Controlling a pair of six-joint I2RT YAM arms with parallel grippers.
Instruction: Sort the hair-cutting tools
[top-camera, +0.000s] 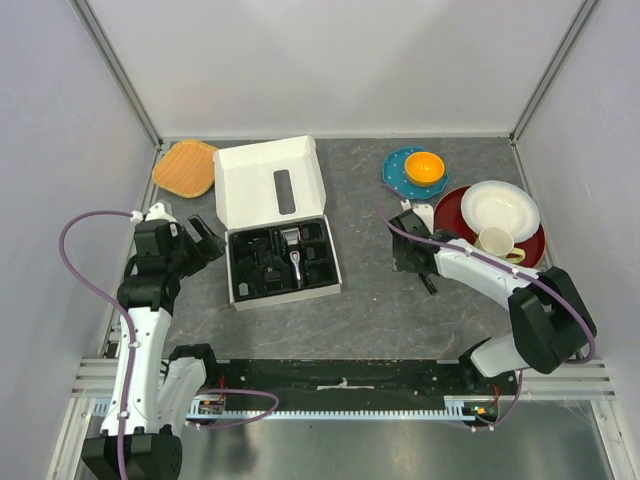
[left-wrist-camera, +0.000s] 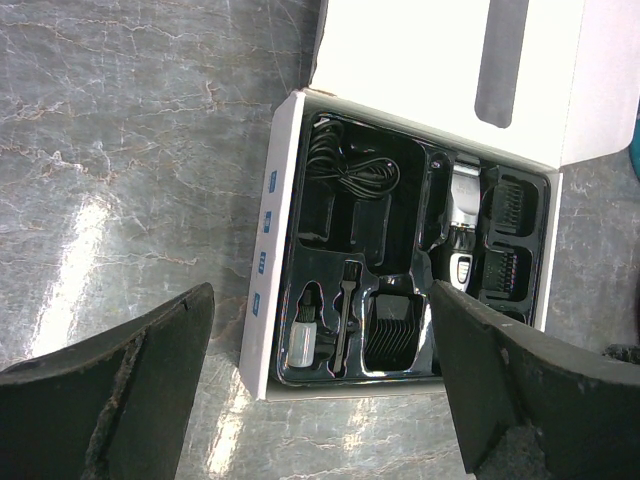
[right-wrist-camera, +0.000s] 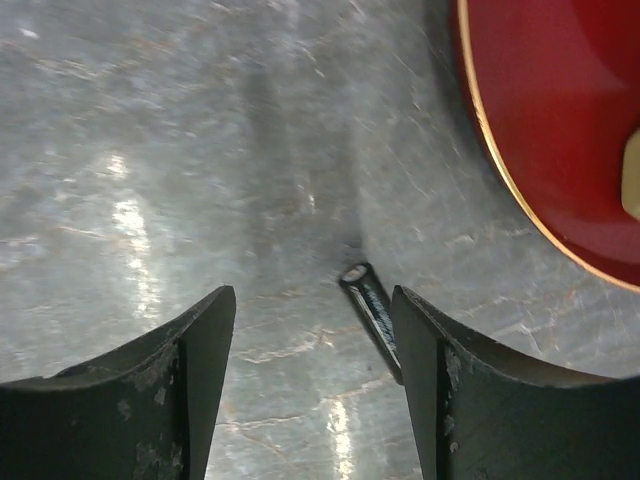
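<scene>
The brush (right-wrist-camera: 372, 318) lies on the table (right-wrist-camera: 150, 150) well right of the box (top-camera: 270, 185), in which the clipper (left-wrist-camera: 462, 212), guards (left-wrist-camera: 510, 205) and cable (left-wrist-camera: 350, 170) are seated. The right gripper (right-wrist-camera: 312, 300) is spread open and empty over it, with the brush close to one finger. The jaws should be centred across the shaft before closing. The left gripper (left-wrist-camera: 320, 295) is parted wide, empty, just left of the box.

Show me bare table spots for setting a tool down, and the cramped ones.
Free: the strip between the white box and the right gripper, and the front band before the box. Crowded: right rear, around the blue plate, red plate and cup.
</scene>
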